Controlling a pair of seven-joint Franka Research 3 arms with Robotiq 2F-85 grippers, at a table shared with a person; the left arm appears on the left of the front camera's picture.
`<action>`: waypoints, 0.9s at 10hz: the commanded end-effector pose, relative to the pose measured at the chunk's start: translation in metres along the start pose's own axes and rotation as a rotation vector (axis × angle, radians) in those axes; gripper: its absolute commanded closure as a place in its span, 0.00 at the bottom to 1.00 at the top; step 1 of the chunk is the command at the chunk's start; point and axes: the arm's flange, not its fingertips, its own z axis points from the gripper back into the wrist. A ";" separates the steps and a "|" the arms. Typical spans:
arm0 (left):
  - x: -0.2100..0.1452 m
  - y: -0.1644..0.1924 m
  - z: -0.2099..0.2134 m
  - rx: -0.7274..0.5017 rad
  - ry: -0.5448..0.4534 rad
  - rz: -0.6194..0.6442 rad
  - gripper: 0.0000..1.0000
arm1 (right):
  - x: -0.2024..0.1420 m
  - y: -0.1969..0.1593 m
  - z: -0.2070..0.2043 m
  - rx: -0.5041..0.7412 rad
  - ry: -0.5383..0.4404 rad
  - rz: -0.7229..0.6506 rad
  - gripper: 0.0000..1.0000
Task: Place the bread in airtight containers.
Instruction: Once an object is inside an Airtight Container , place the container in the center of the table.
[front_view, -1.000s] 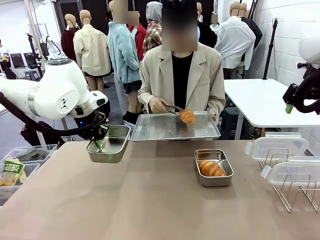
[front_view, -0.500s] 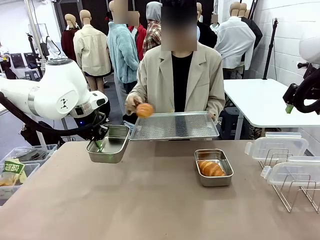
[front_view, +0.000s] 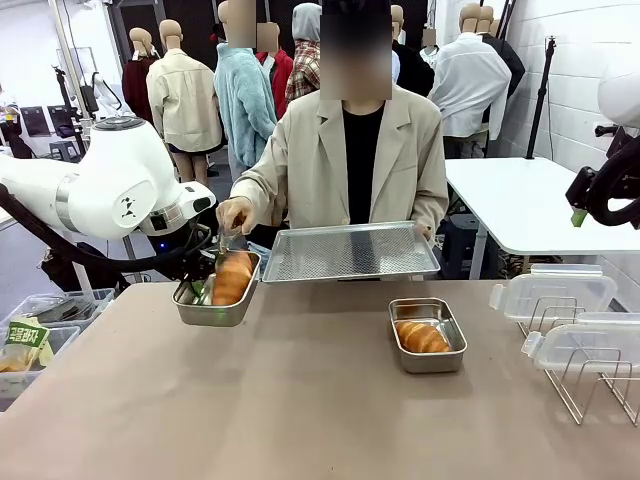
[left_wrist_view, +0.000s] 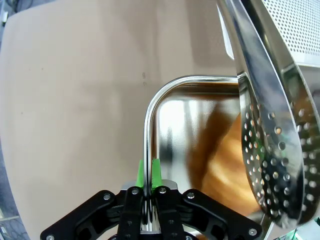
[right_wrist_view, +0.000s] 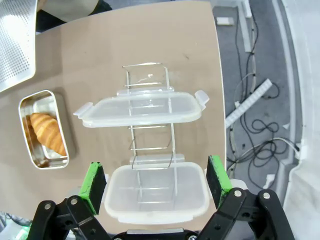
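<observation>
While scanning outward from the far-left container, see one bread leaning inside it, tongs from a person's hand at its upper end, left gripper pinched tight on that container's rim. Find the other bread lying flat in the second container mid-table. Note right gripper spread wide above two clear lids on a wire rack.
</observation>
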 end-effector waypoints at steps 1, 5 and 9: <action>0.001 0.002 0.006 0.014 -0.009 -0.010 1.00 | -0.001 0.001 0.001 -0.013 0.001 -0.009 0.00; 0.001 0.002 0.006 0.014 -0.009 -0.010 1.00 | -0.001 0.001 0.001 -0.013 0.001 -0.009 0.00; 0.001 0.002 0.006 0.014 -0.009 -0.010 1.00 | -0.001 0.001 0.001 -0.013 0.001 -0.009 0.00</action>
